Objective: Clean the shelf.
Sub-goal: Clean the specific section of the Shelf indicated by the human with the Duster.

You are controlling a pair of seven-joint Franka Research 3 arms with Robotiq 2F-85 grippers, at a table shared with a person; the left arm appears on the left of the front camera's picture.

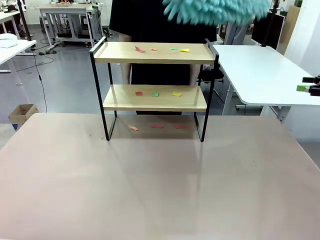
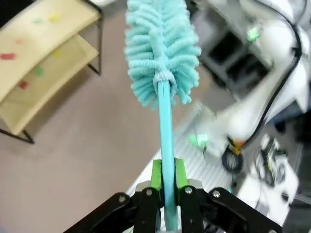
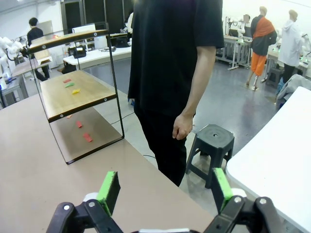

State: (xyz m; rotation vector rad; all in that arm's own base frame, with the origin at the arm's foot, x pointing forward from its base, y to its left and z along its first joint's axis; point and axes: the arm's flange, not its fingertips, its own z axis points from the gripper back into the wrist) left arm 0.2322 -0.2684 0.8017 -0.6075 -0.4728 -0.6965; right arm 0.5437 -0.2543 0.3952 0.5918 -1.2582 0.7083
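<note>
The shelf (image 1: 155, 75) stands at the far middle of the beige table, a small two-tier rack of wooden boards in a black frame. Small coloured paper scraps (image 1: 155, 93) lie on both boards and on the table under it. A fluffy teal duster (image 1: 215, 10) hangs in the air above the shelf's right end. In the left wrist view my left gripper (image 2: 167, 180) is shut on the duster's (image 2: 163, 53) teal handle, with the shelf (image 2: 43, 58) far below at upper left. My right gripper (image 3: 165, 190) is open with nothing between its fingers, and sits at the far right edge (image 1: 306, 85).
A person in a black shirt (image 3: 170, 58) stands just behind the shelf (image 3: 73, 92), one hand (image 3: 182, 127) hanging down. Beside the person is a black stool (image 3: 211, 141). A white desk (image 1: 260, 75) flanks the table on the right. The near tabletop (image 1: 150, 190) is bare.
</note>
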